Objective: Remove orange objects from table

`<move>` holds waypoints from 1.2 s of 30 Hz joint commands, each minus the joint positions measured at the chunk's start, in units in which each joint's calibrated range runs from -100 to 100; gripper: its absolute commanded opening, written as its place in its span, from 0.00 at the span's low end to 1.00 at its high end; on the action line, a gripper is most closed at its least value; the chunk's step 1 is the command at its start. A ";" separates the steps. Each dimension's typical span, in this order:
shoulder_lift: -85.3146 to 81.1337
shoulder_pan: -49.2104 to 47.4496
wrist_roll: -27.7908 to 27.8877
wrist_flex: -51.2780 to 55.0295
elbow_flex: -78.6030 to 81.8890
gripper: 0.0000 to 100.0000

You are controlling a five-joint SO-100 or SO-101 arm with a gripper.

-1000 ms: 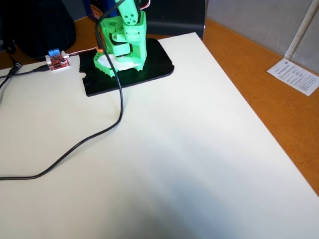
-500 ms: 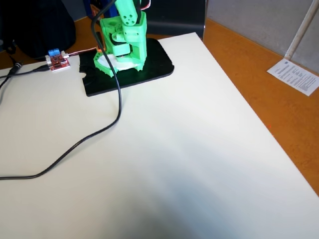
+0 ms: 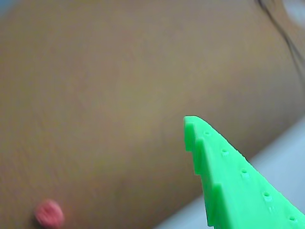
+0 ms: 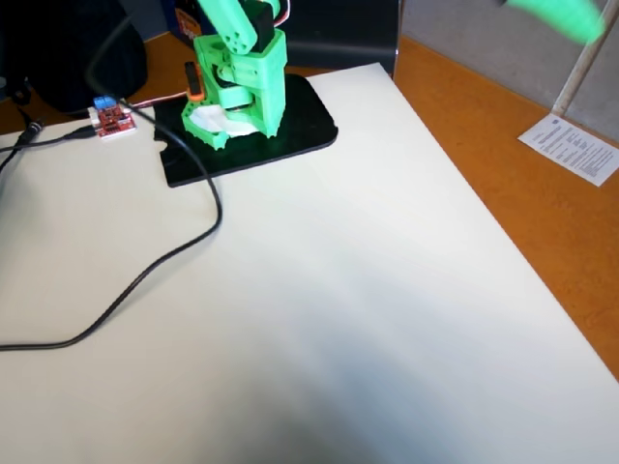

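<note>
the only thing of an orange or reddish colour in the wrist view is a small round pinkish-orange object (image 3: pixel 48 213), blurred, lying low at the left edge on the brown surface (image 3: pixel 119 95). it looks to lie off the white mat (image 3: pixel 286 167), whose pale edge shows at the lower right of that view. whether it is one of the task's things i cannot say for sure; it is too soft in focus to name.

in the fixed view the white mat's surface (image 4: pixel 338 319) is bare of any orange pieces. judging by that, the clearing looks finished or nearly so, with nothing left on the mat to pick, though parts beyond the frame are not shown.

the gripper (image 3: pixel 190 133) shows in the wrist view as one green toothed finger (image 3: pixel 228 181) coming in from the lower right; the other finger is out of frame, so i cannot tell how far apart they stand, nor whether anything is held. in the fixed view only a blurred green bit of the arm (image 4: pixel 566 14) shows at the top right, out over the wooden desk (image 4: pixel 503 164).

no bin, box or tray for the removed pieces shows in either view, so there is nothing to report of contents.

further out stand the green arm base (image 4: pixel 237 82) on a black plate (image 4: pixel 290 135), a small red circuit board (image 4: pixel 113 116), a black cable (image 4: pixel 184 246) looping across the mat, and a printed paper sheet (image 4: pixel 571 147) on the desk.
</note>
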 commanded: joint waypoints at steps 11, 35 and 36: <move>-55.21 42.88 -0.59 41.82 47.00 0.49; -61.34 46.28 -11.82 41.41 53.10 0.49; -61.34 45.99 -11.82 41.41 53.10 0.49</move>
